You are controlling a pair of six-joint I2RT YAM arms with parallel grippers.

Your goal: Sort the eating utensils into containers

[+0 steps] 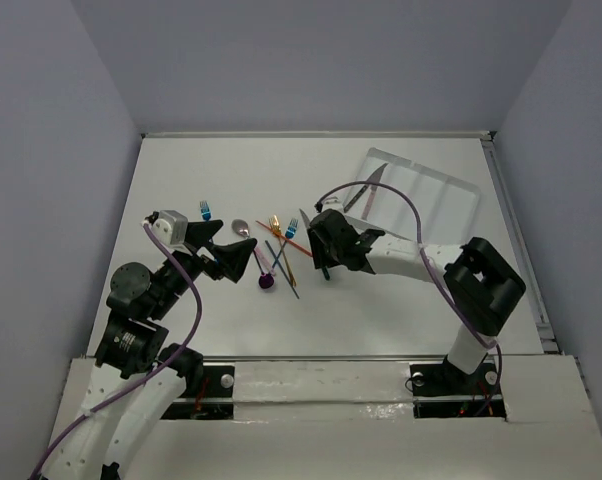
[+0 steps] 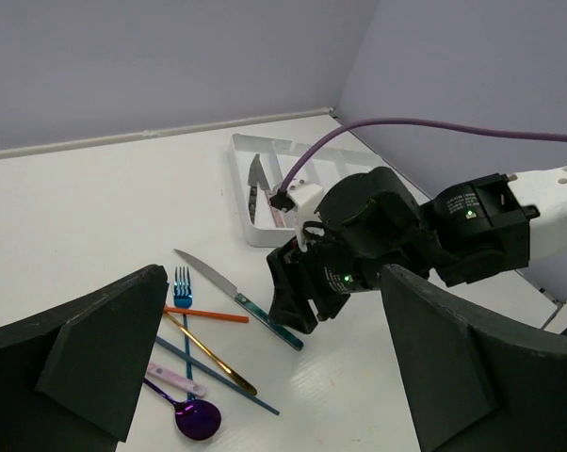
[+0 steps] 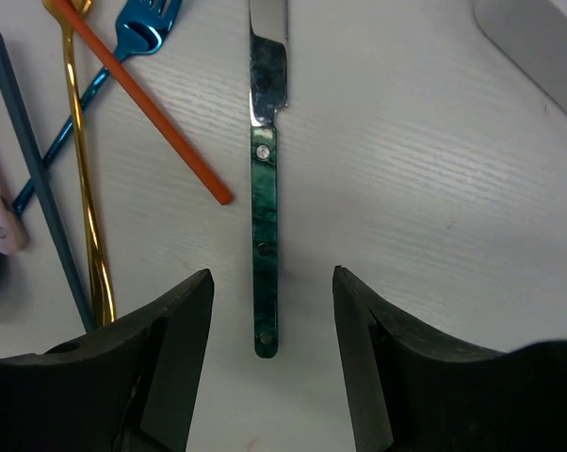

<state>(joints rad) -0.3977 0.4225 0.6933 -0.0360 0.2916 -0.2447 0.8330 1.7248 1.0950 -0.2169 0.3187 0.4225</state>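
Observation:
Several eating utensils lie in a loose pile mid-table: a teal-handled knife (image 3: 265, 254), an orange one (image 3: 152, 113), a gold one (image 3: 81, 188), a blue fork (image 3: 137, 33) and a purple spoon (image 2: 197, 419). My right gripper (image 3: 272, 311) hovers open over the end of the knife's handle, one finger on each side, touching nothing. My left gripper (image 2: 274, 377) is open and empty, just left of the pile (image 1: 236, 258). The containers are the compartments of a white tray (image 1: 451, 190) at the back right, and one of them holds a knife (image 1: 364, 190).
A lone blue fork (image 1: 205, 210) and a silver spoon (image 1: 243, 229) lie left of the pile. Grey walls close the table on three sides. A purple cable (image 1: 401, 205) arcs over the right arm near the tray.

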